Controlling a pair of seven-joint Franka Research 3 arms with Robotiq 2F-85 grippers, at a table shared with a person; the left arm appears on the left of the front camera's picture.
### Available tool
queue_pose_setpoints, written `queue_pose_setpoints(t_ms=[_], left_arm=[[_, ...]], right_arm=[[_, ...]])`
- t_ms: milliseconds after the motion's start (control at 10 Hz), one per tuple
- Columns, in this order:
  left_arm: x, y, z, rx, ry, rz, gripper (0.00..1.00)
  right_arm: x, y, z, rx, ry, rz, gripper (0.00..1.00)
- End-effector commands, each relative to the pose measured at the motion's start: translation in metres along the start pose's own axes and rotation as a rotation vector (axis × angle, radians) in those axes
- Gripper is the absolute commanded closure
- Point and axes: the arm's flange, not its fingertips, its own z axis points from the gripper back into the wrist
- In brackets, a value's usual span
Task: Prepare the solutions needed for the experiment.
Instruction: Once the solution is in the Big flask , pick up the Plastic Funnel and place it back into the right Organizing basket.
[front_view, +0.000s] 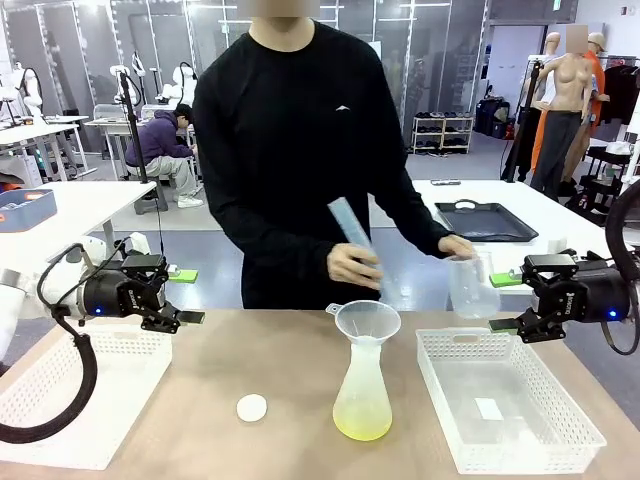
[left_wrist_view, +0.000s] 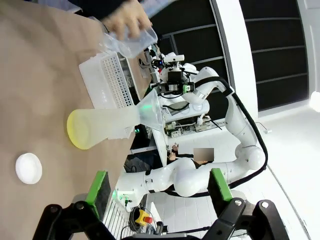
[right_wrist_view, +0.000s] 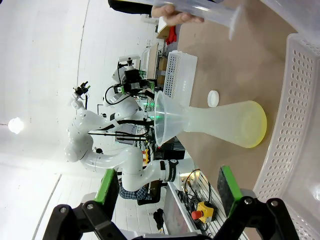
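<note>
The pale yellow-green solution (front_view: 361, 427) pools at the bottom of an upright conical flask (front_view: 362, 385) standing mid-worktop (front_view: 290, 360), a funnel (front_view: 367, 322) in its neck. The person's hand (front_view: 352, 266), holding a graduated cylinder (front_view: 350, 228), is nearest, just above. The left gripper (front_view: 188, 296) and right gripper (front_view: 503, 302) hover wide open and empty, well apart on either side.

Black left gripper (front_view: 188, 296) and right gripper (front_view: 505, 302) wear green pads (front_view: 183, 275) on white arms (left_wrist_view: 240, 135).

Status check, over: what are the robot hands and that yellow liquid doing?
Left hand open, empty. Right hand open, empty. Solution pooled in flask, funnel on top. Person holds cylinder and beaker near funnel.
</note>
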Motion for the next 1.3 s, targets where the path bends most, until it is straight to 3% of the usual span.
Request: queue_pose_setpoints(t_ms=[0,300,400,900,1100,1200], left_arm=[[0.001,0.000,-0.005,-0.010,0.014,-0.004,0.00],[0.001,0.000,-0.005,-0.010,0.014,-0.004,0.00],[0.001,0.000,-0.005,-0.010,0.014,-0.004,0.00],[0.001,0.000,-0.005,-0.010,0.014,-0.004,0.00],[0.001,0.000,-0.005,-0.010,0.014,-0.004,0.00],[0.001,0.000,-0.005,-0.010,0.014,-0.004,0.00]], right_arm=[[0.000,0.002,-0.001,0.006,-0.015,0.002,0.00],[0.000,0.000,0.000,0.000,0.000,0.000,0.00],[-0.008,0.021,0.000,-0.061,0.054,0.075,0.00],[-0.030,0.126,-0.033,-0.372,0.037,0.256,0.00],[-0.038,0.151,-0.054,-0.566,0.002,0.329,0.00],[-0.041,0.157,-0.062,-0.603,-0.002,0.349,0.00]])
